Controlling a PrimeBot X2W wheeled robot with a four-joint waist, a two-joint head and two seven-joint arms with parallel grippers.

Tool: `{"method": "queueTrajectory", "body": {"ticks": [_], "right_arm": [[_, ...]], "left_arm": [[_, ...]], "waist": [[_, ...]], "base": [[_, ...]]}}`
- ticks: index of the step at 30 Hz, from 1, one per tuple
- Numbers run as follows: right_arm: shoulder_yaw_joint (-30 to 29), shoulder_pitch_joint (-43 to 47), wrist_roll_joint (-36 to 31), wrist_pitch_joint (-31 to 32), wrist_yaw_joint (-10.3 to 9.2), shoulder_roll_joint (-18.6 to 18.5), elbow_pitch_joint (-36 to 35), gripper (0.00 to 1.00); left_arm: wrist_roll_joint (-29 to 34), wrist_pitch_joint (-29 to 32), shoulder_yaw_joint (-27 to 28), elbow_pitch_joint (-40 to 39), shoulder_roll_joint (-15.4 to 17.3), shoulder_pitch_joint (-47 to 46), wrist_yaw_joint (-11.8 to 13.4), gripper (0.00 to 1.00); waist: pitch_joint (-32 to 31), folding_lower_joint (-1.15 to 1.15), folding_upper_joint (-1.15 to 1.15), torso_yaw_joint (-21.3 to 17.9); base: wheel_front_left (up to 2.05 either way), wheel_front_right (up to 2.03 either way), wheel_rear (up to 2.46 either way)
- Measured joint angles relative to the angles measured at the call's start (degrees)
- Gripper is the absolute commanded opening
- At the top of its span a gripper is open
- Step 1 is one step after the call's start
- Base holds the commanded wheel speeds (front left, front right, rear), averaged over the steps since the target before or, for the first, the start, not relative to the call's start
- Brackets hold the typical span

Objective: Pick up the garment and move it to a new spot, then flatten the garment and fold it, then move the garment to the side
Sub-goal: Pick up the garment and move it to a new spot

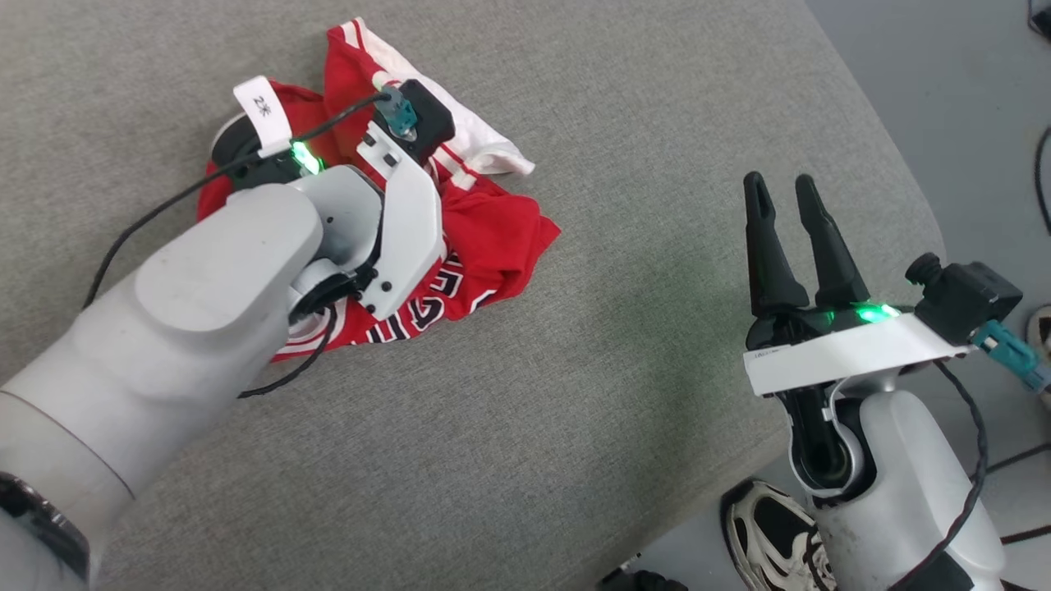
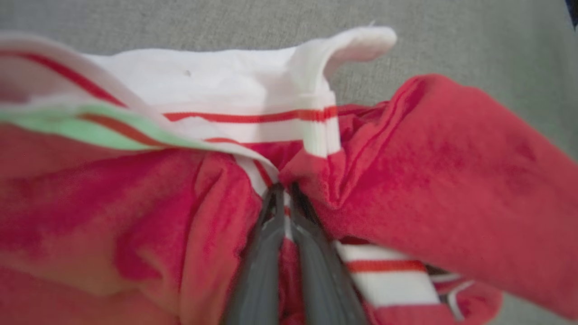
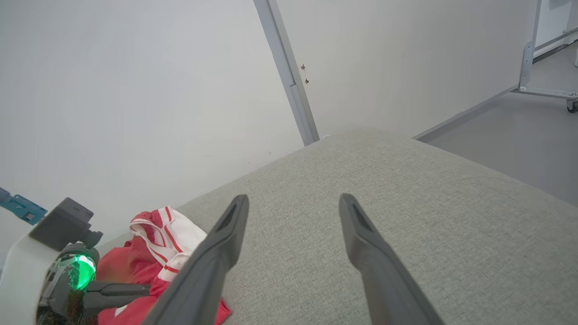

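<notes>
The garment [image 1: 493, 230] lies crumpled on the grey cushion at the upper left, red with a white sleeve and part of its black lettering showing. My left forearm and wrist sit right over it and hide the fingers in the head view. In the left wrist view my left gripper [image 2: 284, 192] is shut on the garment [image 2: 429, 171], pinching a fold of red cloth and striped trim between its tips. My right gripper [image 1: 784, 193] hovers open and empty over the cushion's right side, well away from the cloth. From the right wrist, the right gripper [image 3: 293, 201] spreads wide, with the garment [image 3: 167, 234] at lower left.
The grey fabric cushion [image 1: 575, 410] ends in a rounded edge on the right, with grey floor beyond. A person's black-and-white shoe [image 1: 772, 533] is on the floor at the lower right. Black cables trail from both wrists. A white wall and a metal post [image 3: 289, 76] stand behind the cushion.
</notes>
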Motion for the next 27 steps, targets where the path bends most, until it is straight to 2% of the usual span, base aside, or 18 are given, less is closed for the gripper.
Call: {"method": "queueTrajectory", "body": {"ticks": [4, 9, 10, 11, 12, 13, 14, 15, 23, 27], "right_arm": [[0.9, -0.6, 0.5, 0.0, 0.0, 0.0, -0.5, 1.0], [1.1, -1.1, 0.1, 0.0, 0.0, 0.0, -0.5, 1.0], [1.0, -1.1, -0.3, 0.0, 0.0, 0.0, -0.5, 1.0], [1.0, -1.1, -0.7, 0.0, 0.0, 0.0, -0.4, 1.0], [0.9, -1.1, -1.2, 0.0, 0.0, 0.1, -0.3, 1.0], [0.6, -1.1, -1.8, 0.0, 0.0, 0.1, -0.1, 1.0], [0.6, -1.1, -1.8, 0.0, 0.0, 0.1, -0.1, 1.0], [0.4, -1.1, -2.6, 0.0, 0.0, 0.1, 0.0, 1.0], [-1.3, -0.9, -10.1, 0.0, 0.0, 0.2, 1.5, 1.0], [-2.1, -0.4, -13.8, 0.0, 0.0, 0.0, 2.7, 1.0]], "left_arm": [[1.6, 4.1, 0.8, -1.2, 1.0, -0.2, -0.1, 0.0], [0.7, 3.7, 0.9, -1.2, 1.2, -0.6, -0.3, 0.0], [1.0, 3.0, 0.8, -1.2, 1.0, -0.6, -0.3, 0.22], [1.0, 2.3, 0.6, -1.3, 0.8, -0.6, -0.3, 0.4], [1.0, 1.8, 0.5, -1.4, 0.6, -0.6, -0.2, 0.44], [1.2, 1.3, 0.3, -1.7, 0.5, -0.6, -0.2, 0.78], [1.2, 1.3, 0.3, -1.7, 0.5, -0.6, -0.2, 0.95], [1.3, 0.3, 0.0, -1.8, 0.5, -0.6, -0.2, 1.0], [0.9, -9.5, -1.3, -2.2, -0.6, -0.5, 0.0, 1.0], [-2.8, -16.2, -1.0, -2.3, -1.5, -0.1, 0.0, 1.0]], "waist": [[1.2, 0.0, 0.01, -0.7], [1.7, 0.0, 0.0, -0.3], [1.6, 0.0, 0.0, 0.0], [1.5, 0.0, 0.0, 0.5], [1.3, 0.0, 0.0, 0.9], [1.0, 0.0, 0.0, 1.5], [1.0, 0.0, 0.0, 1.5], [0.7, 0.0, 0.0, 2.1], [-3.0, 0.0, 0.0, 8.6], [-5.4, 0.0, 0.0, 12.5]], "base": [[0.0, 0.0, 0.0], [0.0, 0.0, 0.0], [0.0, 0.0, 0.0], [0.0, 0.0, 0.0], [0.0, 0.0, 0.0], [0.0, 0.0, 0.0], [0.0, 0.0, 0.0], [0.0, 0.0, 0.0], [0.0, 0.0, 0.0], [0.0, 0.0, 0.0]]}}
